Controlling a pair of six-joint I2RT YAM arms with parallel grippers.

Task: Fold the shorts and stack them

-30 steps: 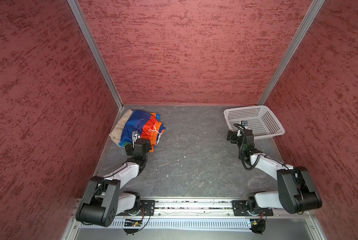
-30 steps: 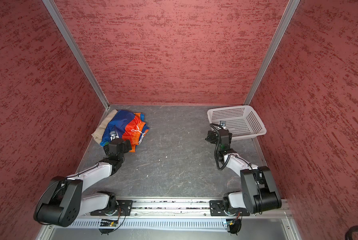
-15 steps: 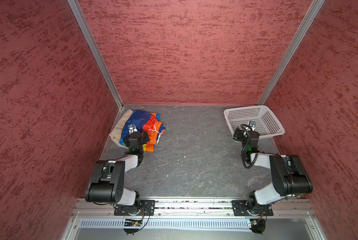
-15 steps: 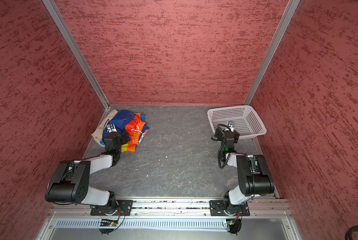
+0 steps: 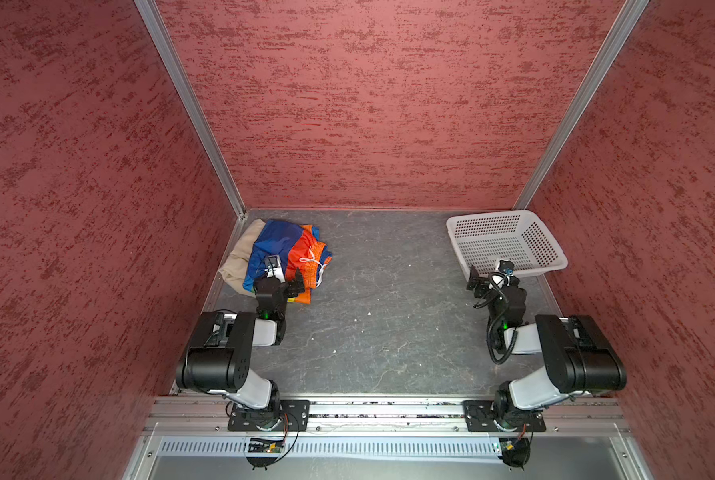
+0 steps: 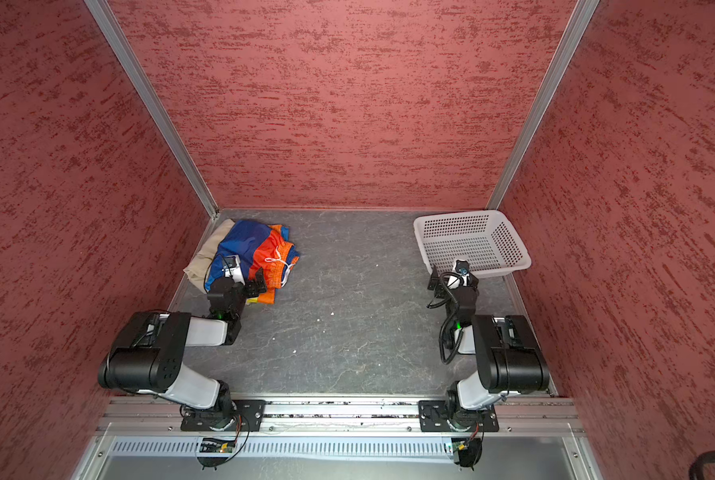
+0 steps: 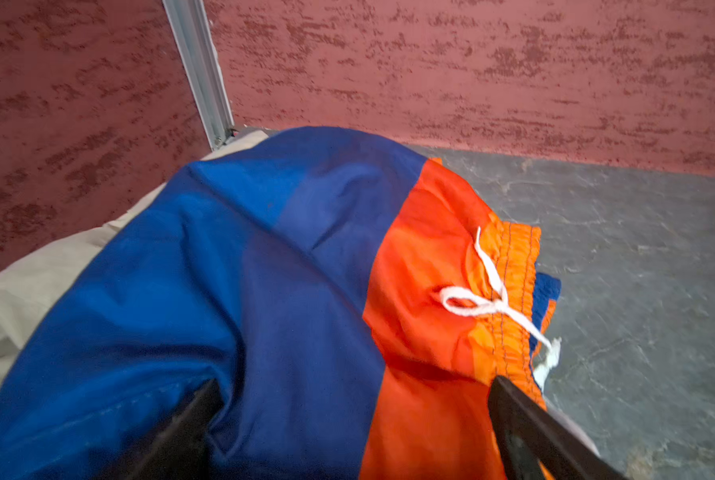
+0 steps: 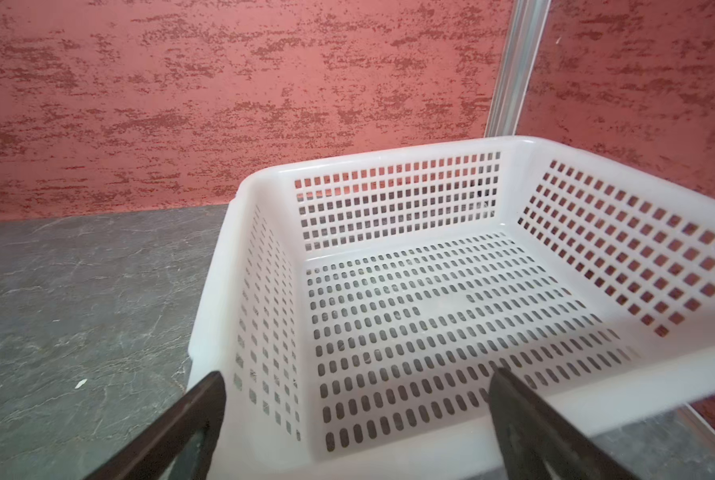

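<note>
The striped shorts [image 5: 281,245], blue and orange with a white drawstring [image 7: 493,299], lie crumpled on the beige shorts [image 5: 241,257] in the back left corner in both top views [image 6: 247,243]. Beige cloth [image 7: 35,282] sticks out on the wall side. My left gripper [image 5: 283,277] is open at the pile's near edge. In the left wrist view its fingers [image 7: 513,415] stand wide apart on the striped cloth, holding nothing. My right gripper [image 5: 490,276] is open just in front of the basket, with nothing in it [image 8: 355,382].
A white perforated basket [image 5: 509,216] with nothing inside stands at the back right, close to the side wall [image 8: 222,291]. Red walls close in the grey table [image 5: 380,299] on three sides. Both arm bases sit on the front rail.
Both arms have brought their elbows forward and lower. The right gripper has shifted right along the basket's near rim. The left gripper stays at the shorts pile. Both remain open.
</note>
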